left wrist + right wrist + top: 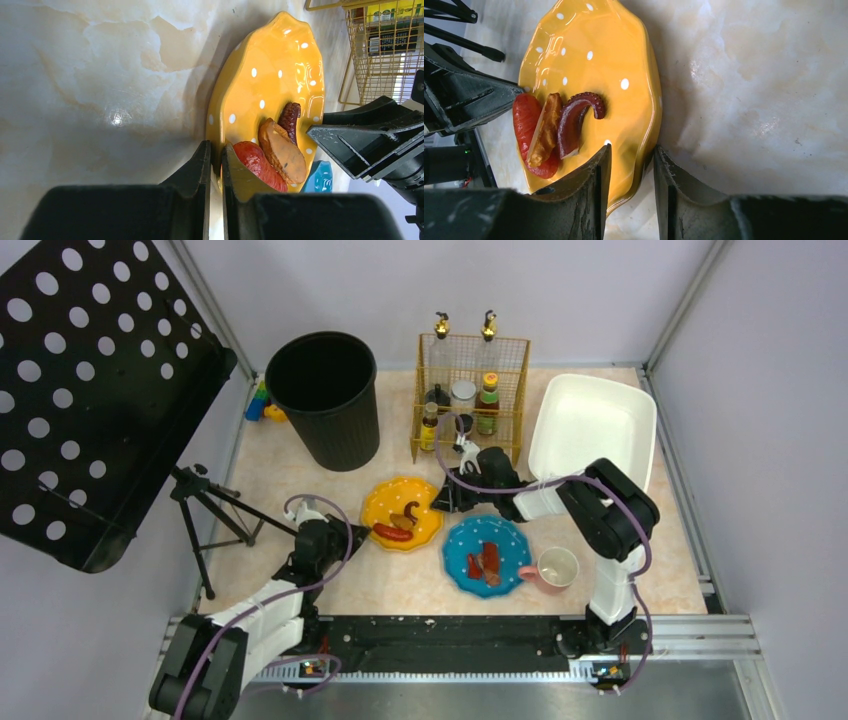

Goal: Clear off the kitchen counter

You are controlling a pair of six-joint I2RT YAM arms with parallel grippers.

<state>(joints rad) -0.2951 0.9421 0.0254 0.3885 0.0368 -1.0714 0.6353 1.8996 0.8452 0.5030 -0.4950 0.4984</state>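
On the kitchen counter (pixel 400 585) lies a yellow dotted plate (pixel 400 502) with a red sausage (pixel 392 532), a fried piece (pixel 546 130) and an octopus tentacle (pixel 574 120) on it. My left gripper (pixel 362 532) is shut on the plate's near-left rim (pixel 215 147), one finger under the plate (pixel 280 65) and one inside, beside the sausage (pixel 257 160). My right gripper (pixel 440 498) straddles the opposite rim (pixel 631 147). Its jaws stand apart, the inner finger over the plate (pixel 589 50). A sliver of counter shows between the rim and the outer finger.
A blue plate (pixel 470 535) with food and a pink mug (pixel 555 568) sit at the front right. Behind them are a white tub (pixel 590 425), a wire rack of bottles (pixel 470 400) and a black bin (pixel 325 400). A tripod (pixel 205 510) stands left.
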